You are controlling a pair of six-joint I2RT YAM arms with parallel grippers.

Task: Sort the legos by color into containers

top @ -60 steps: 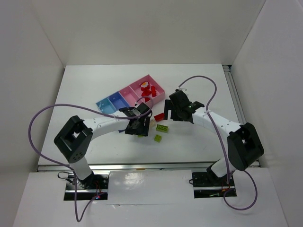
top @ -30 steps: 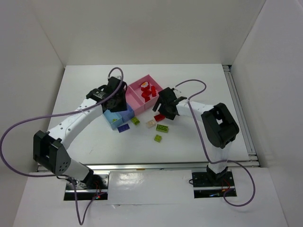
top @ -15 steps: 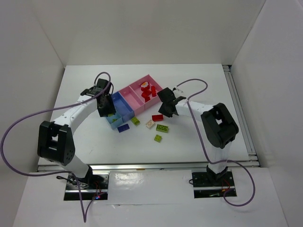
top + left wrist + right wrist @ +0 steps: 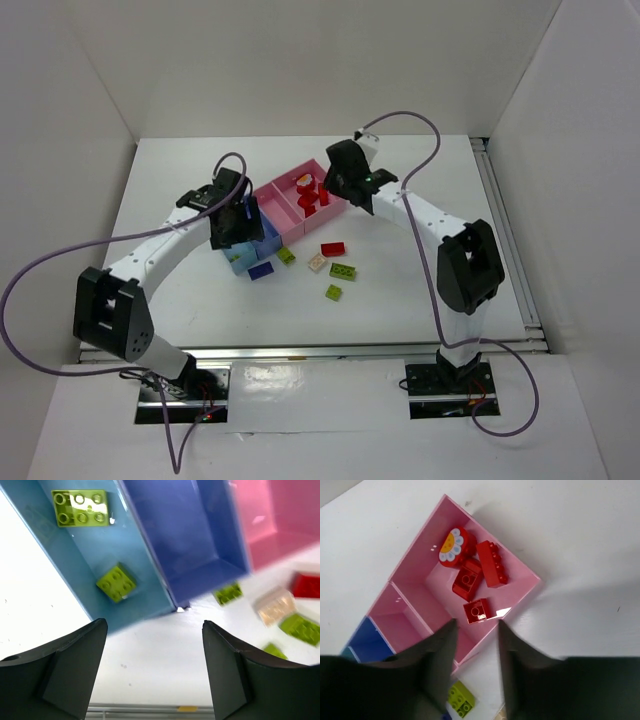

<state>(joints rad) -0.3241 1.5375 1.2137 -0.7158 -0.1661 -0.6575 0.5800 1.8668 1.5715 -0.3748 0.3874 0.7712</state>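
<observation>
The containers (image 4: pixel 283 192) lie in a diagonal row: two pink trays, a medium blue tray (image 4: pixel 200 530) and a light blue tray (image 4: pixel 60 555). My left gripper (image 4: pixel 155 670) hangs open over the near ends of the blue trays, holding nothing. Two lime green legos (image 4: pixel 82 508) lie in the light blue tray. My right gripper (image 4: pixel 475 655) is open above the end pink tray (image 4: pixel 415 570), which holds several red legos (image 4: pixel 491 563); one red cube (image 4: pixel 476 611) lies just past its fingertips. Loose on the table are a red brick (image 4: pixel 333 249), a cream one (image 4: pixel 318 262), green ones (image 4: pixel 344 271) and a dark blue one (image 4: pixel 262 270).
The second pink tray (image 4: pixel 400 620) and the medium blue tray hold nothing. White walls close in the table on three sides. Purple cables loop from both arms above the table. A metal rail (image 4: pixel 505 230) runs along the table's right edge.
My left gripper has opened over the blue trays. My right gripper has risen from the loose bricks to the end pink tray, shut for a moment and parted again.
</observation>
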